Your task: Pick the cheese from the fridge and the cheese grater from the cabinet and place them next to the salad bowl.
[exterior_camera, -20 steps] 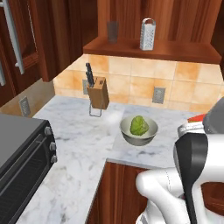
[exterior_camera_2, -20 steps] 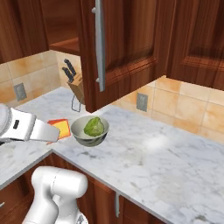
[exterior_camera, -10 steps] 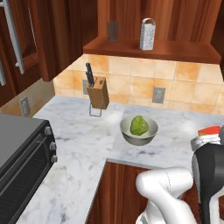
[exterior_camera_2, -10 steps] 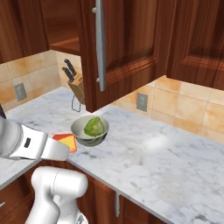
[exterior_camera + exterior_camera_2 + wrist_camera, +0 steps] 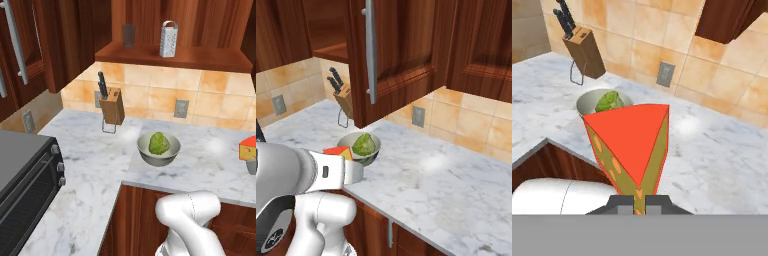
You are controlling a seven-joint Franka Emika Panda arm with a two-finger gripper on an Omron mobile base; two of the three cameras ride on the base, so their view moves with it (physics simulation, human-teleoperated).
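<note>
The robot's arm (image 5: pixel 187 220) is a run of glossy white, rounded tubular segments, a thin dark seam ringing one link. In the right base view, a thick white forearm (image 5: pixel 291 172) carries a small dark oblong marking, with black trim at a lower joint. Small dark-grey fingertips (image 5: pixel 623 204) tip the claw (image 5: pixel 637 205).

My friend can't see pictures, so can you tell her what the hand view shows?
The gripper holds a cheese wedge, red side up, above the counter edge. Behind it sits a salad bowl with lettuce, then a knife block by the tiled wall.
</note>
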